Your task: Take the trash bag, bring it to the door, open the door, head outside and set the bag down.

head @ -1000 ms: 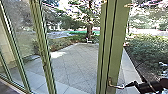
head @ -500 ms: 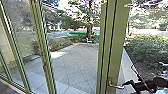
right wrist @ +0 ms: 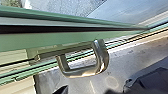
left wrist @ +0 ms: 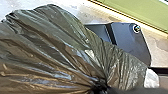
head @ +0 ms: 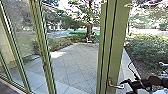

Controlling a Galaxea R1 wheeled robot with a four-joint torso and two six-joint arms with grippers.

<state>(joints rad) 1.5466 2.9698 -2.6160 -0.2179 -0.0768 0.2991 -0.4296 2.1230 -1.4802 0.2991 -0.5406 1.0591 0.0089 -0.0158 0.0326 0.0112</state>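
Right pincer (head: 124,82) beside door handle (head: 117,86).

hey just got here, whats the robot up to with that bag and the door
The robot is at a green-framed door with a paved yard beyond. Its right pincer is at the metal handle; whether it is actually gripping it, I can't tell. A dark trash bag, bunched together at one end, seems to be carried by the left arm. So the bag has not been put down outside, and I can't say for certain whether the door is ajar.
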